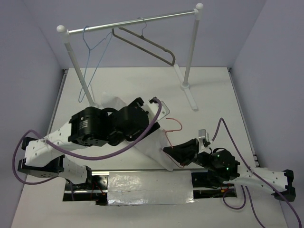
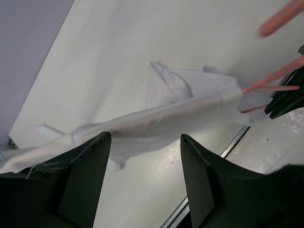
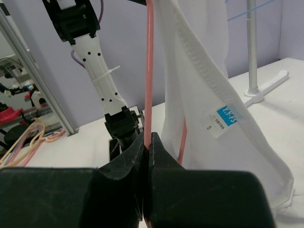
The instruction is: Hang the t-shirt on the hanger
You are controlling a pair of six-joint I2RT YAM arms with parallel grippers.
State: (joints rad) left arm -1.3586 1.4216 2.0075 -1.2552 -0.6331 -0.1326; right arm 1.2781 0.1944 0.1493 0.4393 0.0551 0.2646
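Observation:
The white t-shirt (image 1: 153,145) hangs stretched between the two arms above the table. In the left wrist view it runs as a taut band (image 2: 166,114) across and over my left finger (image 2: 90,156). My left gripper (image 2: 146,137) is open, its jaws wide apart, and it shows in the top view (image 1: 142,116) too. The thin pink-red hanger (image 1: 174,124) is partly inside the shirt. My right gripper (image 3: 148,137) is shut on the hanger's wire (image 3: 149,71) and shows in the top view (image 1: 167,151). The shirt's neck label (image 3: 227,116) with its blue mark hangs just right of the wire.
A white clothes rack (image 1: 133,21) stands at the back with a light-blue wire hanger (image 1: 90,52) and a grey-brown hanger (image 1: 152,45) on its bar. Its right foot (image 1: 190,92) reaches toward the table's middle. A taped metal strip (image 1: 149,187) lies along the near edge.

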